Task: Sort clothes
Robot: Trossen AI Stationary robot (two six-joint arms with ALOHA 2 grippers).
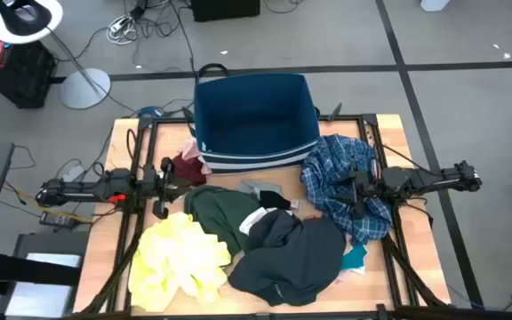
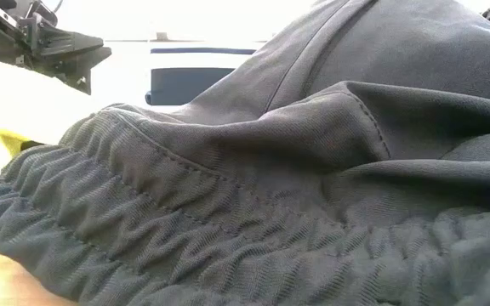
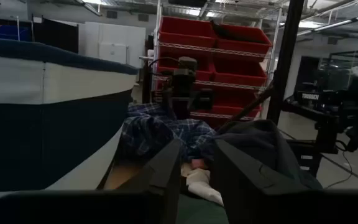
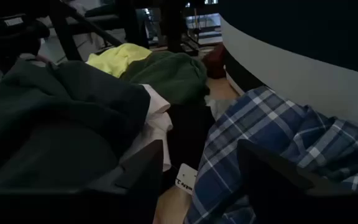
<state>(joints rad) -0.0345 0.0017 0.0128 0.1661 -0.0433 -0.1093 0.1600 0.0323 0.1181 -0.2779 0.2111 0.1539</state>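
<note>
The clothes lie heaped on the table in front of the navy bin: a blue plaid garment at the right, a yellow one, a dark green one, a dark grey one, a maroon one, and bits of white and teal. My left gripper hangs open above the table's left side beside the maroon garment, with nothing between its fingers. My right gripper is open, level and low over the plaid garment. My right gripper reaches level from the table's right side over the plaid garment's near part. The cloth lies under and between the open fingers. I cannot tell whether they touch it.
The bin stands open and holds nothing that shows, at the table's far middle. Dark frame rails run along both sides of the table. In the low view the dark grey garment fills nearly the whole picture.
</note>
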